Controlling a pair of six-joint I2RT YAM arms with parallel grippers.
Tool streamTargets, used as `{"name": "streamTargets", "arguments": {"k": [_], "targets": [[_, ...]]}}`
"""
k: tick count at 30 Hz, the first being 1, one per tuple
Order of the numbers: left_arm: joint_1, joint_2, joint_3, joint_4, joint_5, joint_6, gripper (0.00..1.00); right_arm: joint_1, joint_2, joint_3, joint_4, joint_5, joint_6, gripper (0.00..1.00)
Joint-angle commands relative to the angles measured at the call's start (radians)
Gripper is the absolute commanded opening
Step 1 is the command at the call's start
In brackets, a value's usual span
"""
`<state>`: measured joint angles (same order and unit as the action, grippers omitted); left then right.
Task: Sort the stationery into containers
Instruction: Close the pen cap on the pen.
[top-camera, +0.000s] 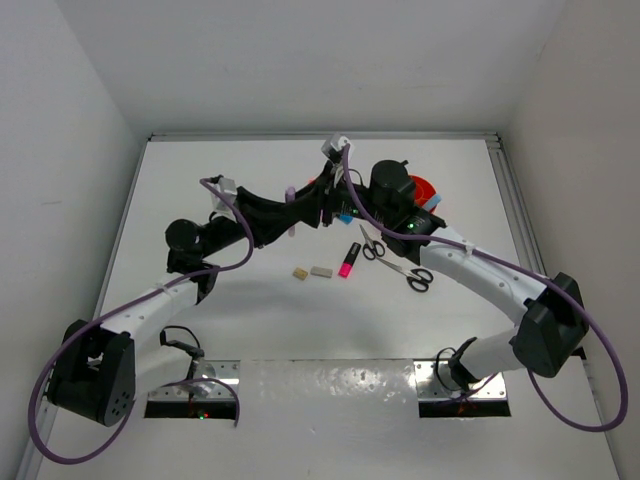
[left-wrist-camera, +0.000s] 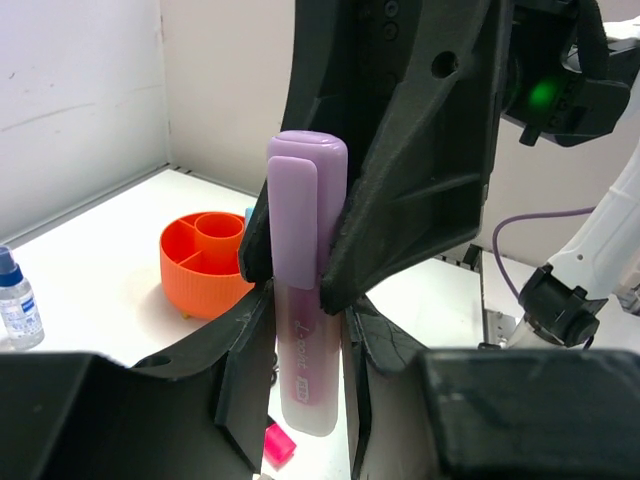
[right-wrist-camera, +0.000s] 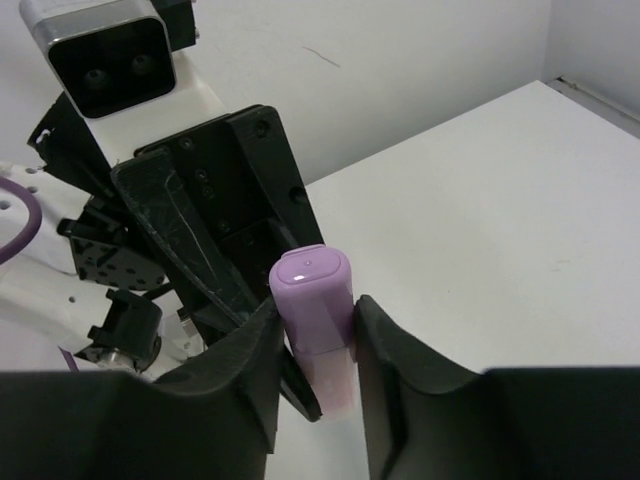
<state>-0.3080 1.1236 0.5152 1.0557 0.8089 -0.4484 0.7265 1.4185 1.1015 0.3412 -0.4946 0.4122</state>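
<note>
Both grippers meet above the table, near the upper centre of the top view.

Left gripper: narrowly open and clamped on the barrel of the lilac marker. The marker stands upright, cap up, clear of the table.

Right gripper: its fingers press both sides of the marker's cap, so the marker is gripped by both grippers.

The tub sits on the table at the left of the left wrist view, apart from the marker. A bottle stands at that view's left edge.

On the table in the centre of the top view lie two erasers, a pink marker and scissors.
</note>
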Motion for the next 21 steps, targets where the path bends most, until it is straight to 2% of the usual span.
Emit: {"name": "streamTargets", "arguments": {"k": [1,5,12,14,15,16,18,19,21], "targets": [[-0.008,-0.013,0.028,0.058,-0.04,0.013,0.0,0.007,0.002,0.035,-0.033,-0.048,-0.006,0.3],[-0.009,-0.01,0.037,0.095,-0.057,0.004,0.0,0.007,0.01,0.021,-0.033,-0.048,-0.015,0.0],[-0.014,-0.005,0.036,0.089,-0.1,0.014,0.0,0.002,-0.009,-0.011,0.001,-0.027,-0.027,0.0],[-0.016,-0.007,0.031,0.081,-0.112,0.017,0.09,0.001,-0.019,-0.025,0.01,-0.015,-0.027,0.0],[-0.016,-0.007,0.031,0.076,-0.117,0.022,0.17,0.001,-0.024,-0.029,0.024,0.0,-0.021,0.0],[-0.017,-0.01,0.029,0.073,-0.114,0.027,0.31,-0.002,-0.032,-0.04,0.033,0.01,-0.02,0.0],[-0.028,-0.011,0.026,0.052,-0.111,0.069,0.44,-0.01,-0.036,-0.049,0.056,0.028,-0.001,0.0],[-0.029,-0.011,0.026,0.028,-0.111,0.095,0.55,-0.016,-0.041,-0.06,0.064,0.043,0.003,0.0],[-0.032,-0.012,0.022,0.007,-0.112,0.115,0.64,-0.028,-0.046,-0.069,0.074,0.066,0.016,0.0]]}}
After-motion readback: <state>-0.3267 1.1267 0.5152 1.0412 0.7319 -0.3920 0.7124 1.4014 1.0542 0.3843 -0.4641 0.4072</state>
